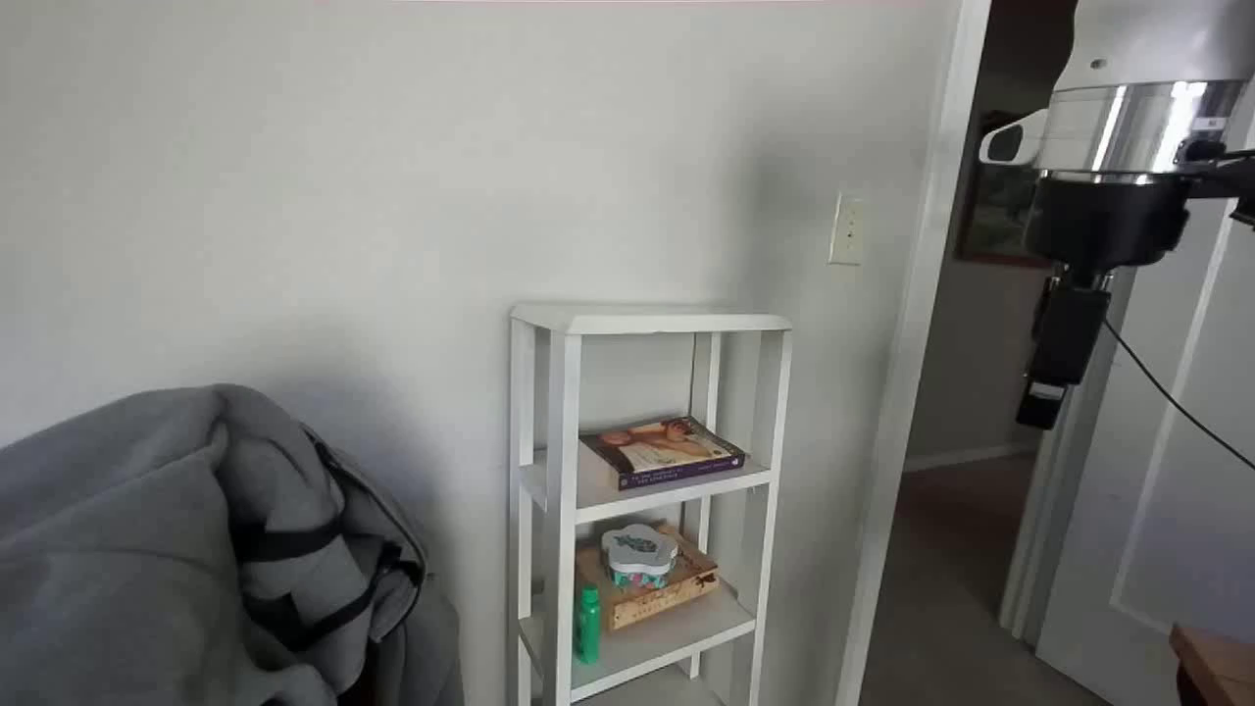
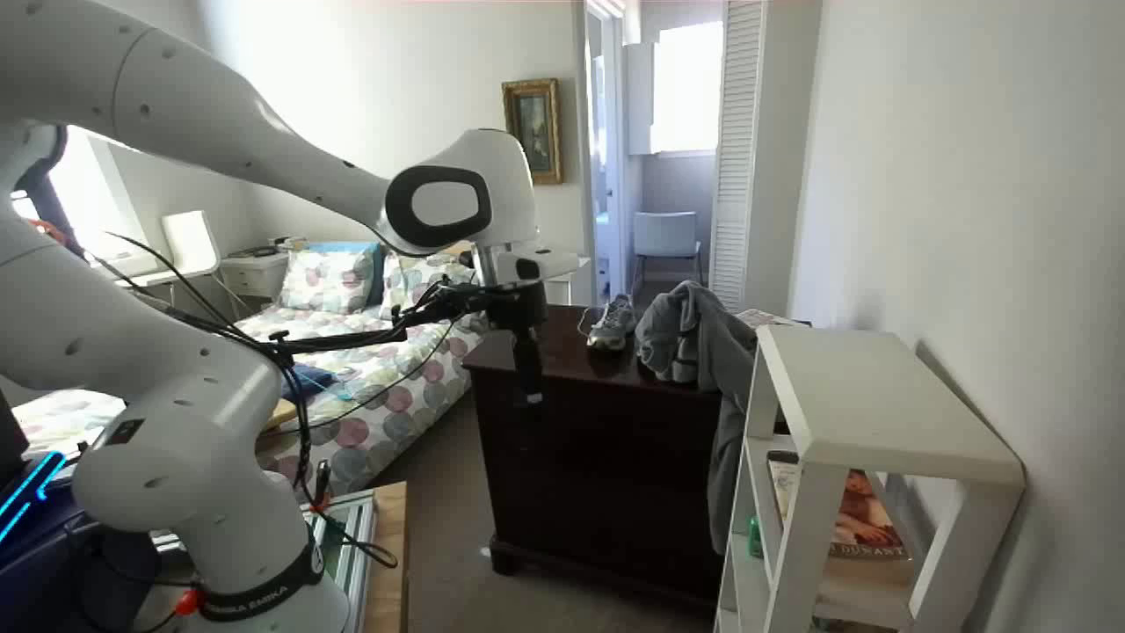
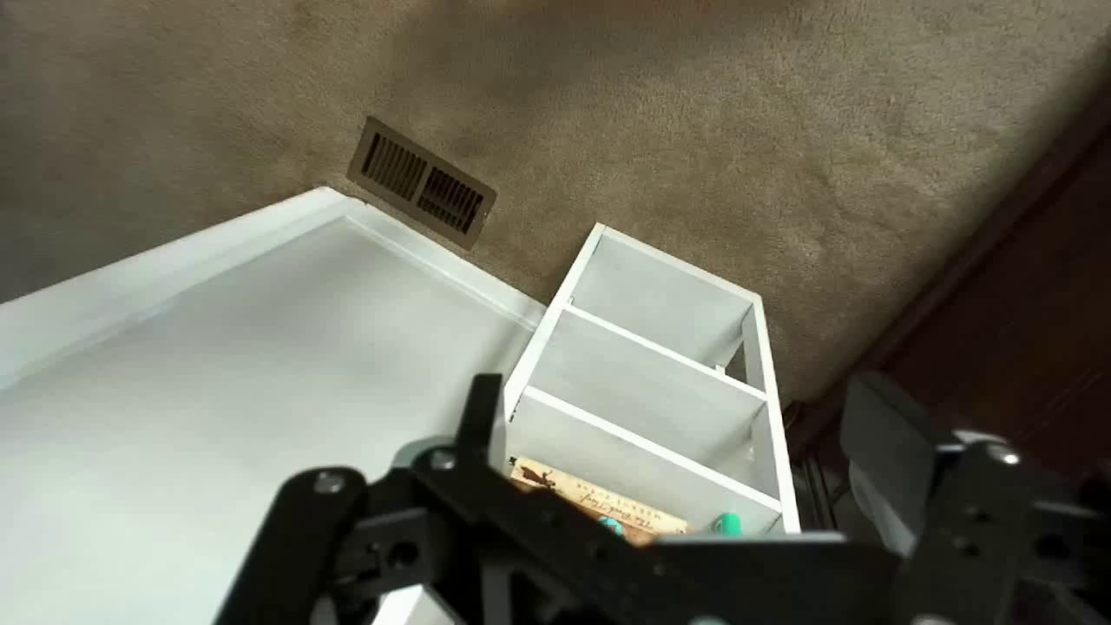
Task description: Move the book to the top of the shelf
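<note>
The white shelf (image 1: 647, 320) stands against the wall; its bare flat top board also shows in an exterior view (image 2: 896, 391), and its lower tiers show in the wrist view (image 3: 651, 382). The book (image 1: 672, 453), with a dark purple spine and a reddish picture cover, lies flat on the tier below the top board. It also shows between the posts in an exterior view (image 2: 866, 527); in the wrist view it is hidden. My gripper (image 1: 1043, 407) hangs pointing down, well apart from the shelf, also in an exterior view (image 2: 529, 391). Its fingers are wide apart and empty in the wrist view (image 3: 681, 434).
A tier lower hold a tan book (image 1: 662, 600), a floral box (image 1: 639, 554) and a green bottle (image 1: 587, 625). A dark dresser (image 2: 598, 475) beside the shelf bears a grey garment (image 2: 694, 338) and a shoe (image 2: 612, 323). A door frame (image 1: 912, 343) stands nearby.
</note>
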Controlling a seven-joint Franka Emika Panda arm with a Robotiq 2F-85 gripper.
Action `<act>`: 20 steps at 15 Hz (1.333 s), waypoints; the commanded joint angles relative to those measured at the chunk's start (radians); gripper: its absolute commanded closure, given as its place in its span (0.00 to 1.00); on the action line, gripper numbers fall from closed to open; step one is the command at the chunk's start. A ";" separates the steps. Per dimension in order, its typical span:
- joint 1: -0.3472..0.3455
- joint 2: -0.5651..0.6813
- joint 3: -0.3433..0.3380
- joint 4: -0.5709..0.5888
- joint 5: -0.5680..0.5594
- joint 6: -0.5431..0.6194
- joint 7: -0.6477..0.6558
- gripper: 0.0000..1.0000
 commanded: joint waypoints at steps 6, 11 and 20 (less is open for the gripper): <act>0.019 0.002 -0.018 0.002 -0.012 -0.004 0.009 0.00; -0.008 0.132 -0.043 0.042 -0.127 0.214 -0.098 0.00; -0.033 0.456 -0.108 0.222 -0.318 0.444 -0.231 0.00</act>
